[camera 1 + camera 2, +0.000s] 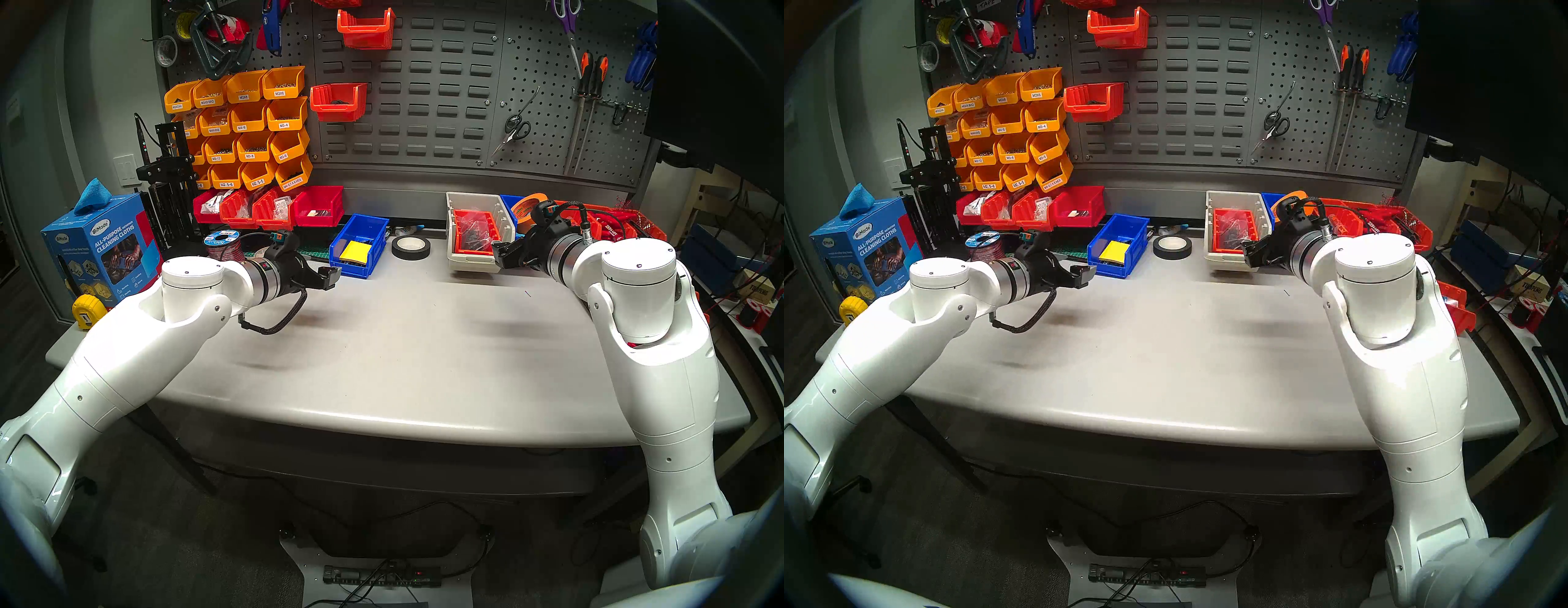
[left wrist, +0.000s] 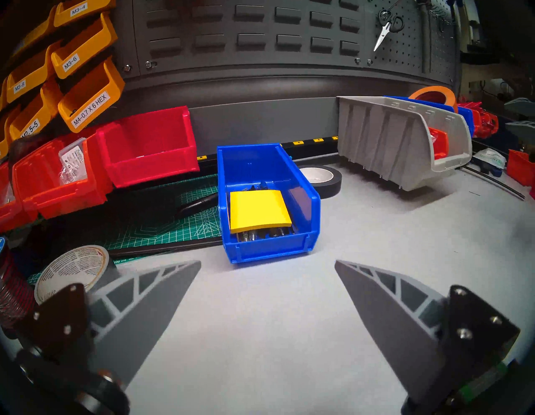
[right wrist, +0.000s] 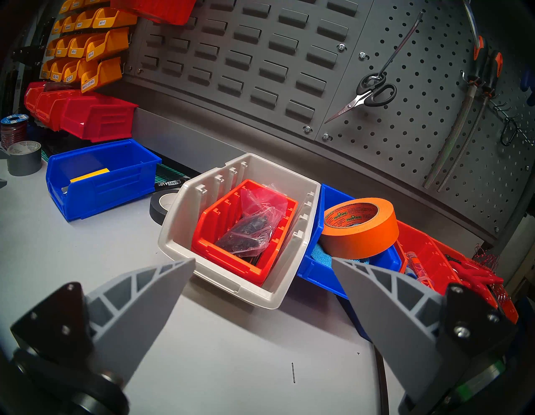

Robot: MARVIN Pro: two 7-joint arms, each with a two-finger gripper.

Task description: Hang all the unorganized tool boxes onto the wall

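Note:
A bright blue tool box (image 1: 358,246) holding a yellow pad stands at the table's back middle; it also shows in the left wrist view (image 2: 266,203). My left gripper (image 1: 335,274) is open and empty, just in front-left of it. A larger beige ribbed tool box (image 1: 473,263) with an orange-red bin inside stands to the right. My right gripper (image 1: 498,254) is open and empty at its front right corner (image 3: 231,287). A second blue tool box (image 3: 318,272) behind it holds an orange tape roll (image 3: 359,229). The louvred wall panel (image 1: 407,85) rises behind.
Three orange-red bins (image 1: 365,27) hang on the panel. Yellow-orange labelled bins (image 1: 246,123) and a row of red bins (image 1: 271,208) fill the back left. A black tape roll (image 1: 410,247) lies between the tool boxes. Grey duct tape (image 2: 72,269) lies by my left fingers.

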